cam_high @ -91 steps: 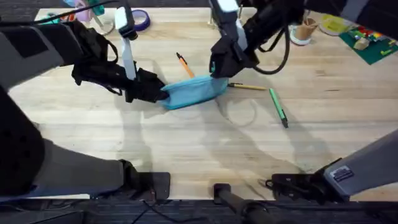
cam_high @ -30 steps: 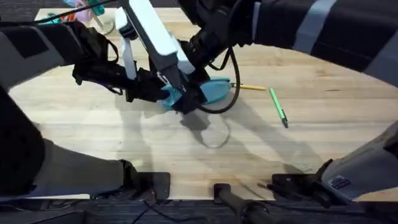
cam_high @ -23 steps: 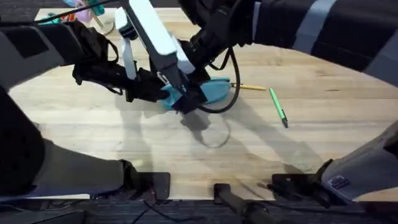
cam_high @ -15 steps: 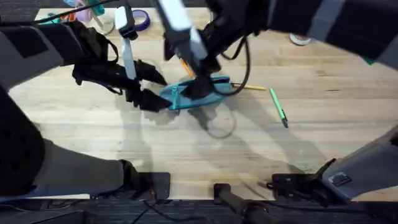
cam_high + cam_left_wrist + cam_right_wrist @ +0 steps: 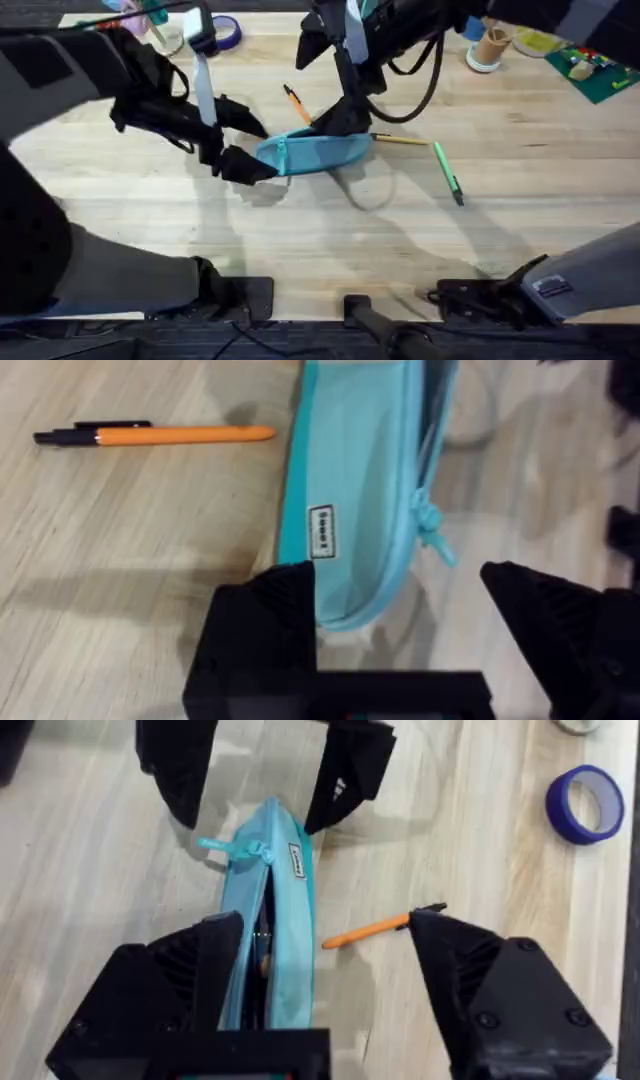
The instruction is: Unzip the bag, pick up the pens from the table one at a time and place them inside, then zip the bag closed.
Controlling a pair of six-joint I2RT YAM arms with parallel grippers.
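Observation:
The light blue bag (image 5: 312,152) lies mid-table, its zipper pull (image 5: 430,527) at the left end and a dark slit along its top (image 5: 262,932). My left gripper (image 5: 240,145) stands open around the bag's left end, its fingers (image 5: 265,625) clear of the fabric. My right gripper (image 5: 342,118) hovers open over the bag's right part, fingers (image 5: 185,982) spread to either side. The orange pen (image 5: 295,103) lies just behind the bag. Lying to the right of the bag are the yellow pen (image 5: 400,140) and, farther right, the green pen (image 5: 447,173).
A blue tape roll (image 5: 228,32) and small items sit at the back left. A brown cup (image 5: 490,45) and a green board (image 5: 600,70) are at the back right. Bare wood table (image 5: 330,240) stretches in front of the bag.
My left gripper let go of the bag's left end and opened. My right gripper travelled to the bag's left end, then drew back to its right end and lifted.

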